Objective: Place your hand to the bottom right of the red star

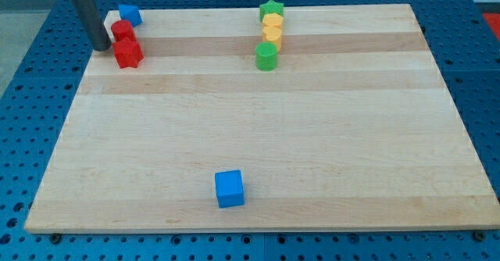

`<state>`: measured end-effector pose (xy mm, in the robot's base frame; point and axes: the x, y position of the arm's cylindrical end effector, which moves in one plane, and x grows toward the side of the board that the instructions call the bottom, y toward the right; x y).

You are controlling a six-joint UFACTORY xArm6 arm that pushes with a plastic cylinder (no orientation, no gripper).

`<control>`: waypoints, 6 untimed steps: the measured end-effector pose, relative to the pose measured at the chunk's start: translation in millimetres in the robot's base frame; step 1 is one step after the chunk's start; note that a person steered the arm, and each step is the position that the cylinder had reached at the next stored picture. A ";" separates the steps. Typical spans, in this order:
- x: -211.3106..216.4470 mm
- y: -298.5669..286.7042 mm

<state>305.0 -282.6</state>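
Observation:
The red star [127,54] lies near the board's top left corner. A second red block [122,31], rounded in shape, sits just above it and touches it. A small blue block [130,14] sits above that, at the top edge. My tip [101,47] rests on the board just to the left of the red star, level with its upper half and close to it. The dark rod rises from the tip toward the view's top left.
A column near the top centre holds a green star [271,9], two yellow blocks [273,28] and a green cylinder [266,56]. A blue cube [230,188] lies near the bottom centre. The wooden board [312,136] lies on a blue perforated table.

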 end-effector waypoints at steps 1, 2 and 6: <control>44.9 -14.5; 69.4 9.4; 41.4 76.6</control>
